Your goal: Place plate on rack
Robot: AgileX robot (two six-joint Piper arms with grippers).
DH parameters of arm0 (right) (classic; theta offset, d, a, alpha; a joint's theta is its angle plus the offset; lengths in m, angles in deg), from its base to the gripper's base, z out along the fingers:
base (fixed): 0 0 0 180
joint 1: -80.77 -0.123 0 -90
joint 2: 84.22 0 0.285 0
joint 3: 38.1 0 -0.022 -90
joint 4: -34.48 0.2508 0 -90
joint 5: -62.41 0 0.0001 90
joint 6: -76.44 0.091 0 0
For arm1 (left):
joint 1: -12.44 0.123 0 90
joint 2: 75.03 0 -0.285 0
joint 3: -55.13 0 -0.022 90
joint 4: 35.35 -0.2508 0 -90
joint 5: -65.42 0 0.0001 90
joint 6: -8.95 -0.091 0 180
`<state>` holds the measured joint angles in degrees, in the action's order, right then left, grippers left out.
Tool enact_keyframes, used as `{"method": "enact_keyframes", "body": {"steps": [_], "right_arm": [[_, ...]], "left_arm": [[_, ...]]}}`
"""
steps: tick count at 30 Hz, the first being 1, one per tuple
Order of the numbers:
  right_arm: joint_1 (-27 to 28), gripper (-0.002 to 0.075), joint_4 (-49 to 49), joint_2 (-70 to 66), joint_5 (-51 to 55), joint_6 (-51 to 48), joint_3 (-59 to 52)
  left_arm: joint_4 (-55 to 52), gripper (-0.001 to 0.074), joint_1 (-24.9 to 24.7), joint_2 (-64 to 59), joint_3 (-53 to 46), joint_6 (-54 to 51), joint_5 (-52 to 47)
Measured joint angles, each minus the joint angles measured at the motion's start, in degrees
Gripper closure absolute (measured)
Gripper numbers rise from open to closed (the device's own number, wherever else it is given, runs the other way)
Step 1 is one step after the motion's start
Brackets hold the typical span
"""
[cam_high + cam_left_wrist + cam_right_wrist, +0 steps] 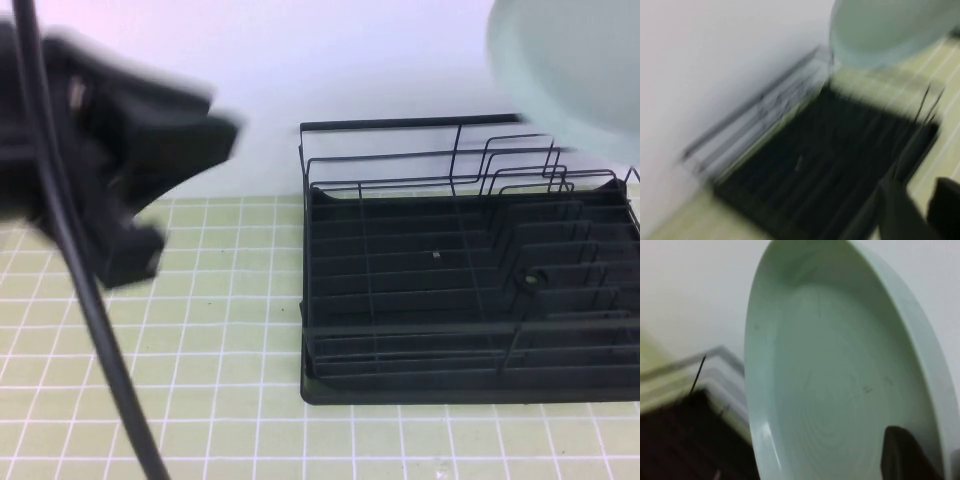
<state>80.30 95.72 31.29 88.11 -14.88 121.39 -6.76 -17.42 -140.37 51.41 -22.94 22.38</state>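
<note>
A pale green plate (572, 70) hangs in the air above the rack's far right corner, cut off by the high view's top edge. My right gripper (932, 460) is shut on its rim, with one dark finger (902, 455) pressed against the plate's (840, 380) inner face. The black wire dish rack (460, 280) stands on the green checked mat, with its upright plate slots on its right side. My left gripper (215, 125) is raised and blurred to the left of the rack, apart from it and from the plate (885, 30). It holds nothing that I can see.
The left arm's black cable (85, 290) crosses the left side of the high view. A white wall stands close behind the rack (825, 165). The green mat (220, 330) lies bare to the left of the rack and in front of it.
</note>
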Motion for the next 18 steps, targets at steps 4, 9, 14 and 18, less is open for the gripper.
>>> {"method": "enact_keyframes", "body": {"steps": [4, 9, 14, 18], "right_arm": [[0.0, 0.0635, -17.2, -12.2, 9.6, 9.9, 10.2], [0.0, 0.0635, -34.9, -24.5, 18.3, 18.3, 24.8], [0.0, 0.0635, -38.3, -29.8, 18.3, 19.1, 36.1], [0.0, 0.0635, -39.8, -32.7, 19.0, 18.8, 40.5]], "left_arm": [[-11.5, 0.0735, 1.1, 0.4, 0.0, 5.9, -8.5], [-23.4, 0.0735, 1.1, 0.2, 0.0, 13.7, -15.3], [-34.1, 0.0734, 1.1, 0.4, -0.4, 21.0, -16.9], [-40.0, 0.0735, 1.2, 0.6, -3.6, 24.8, -14.2]]}}
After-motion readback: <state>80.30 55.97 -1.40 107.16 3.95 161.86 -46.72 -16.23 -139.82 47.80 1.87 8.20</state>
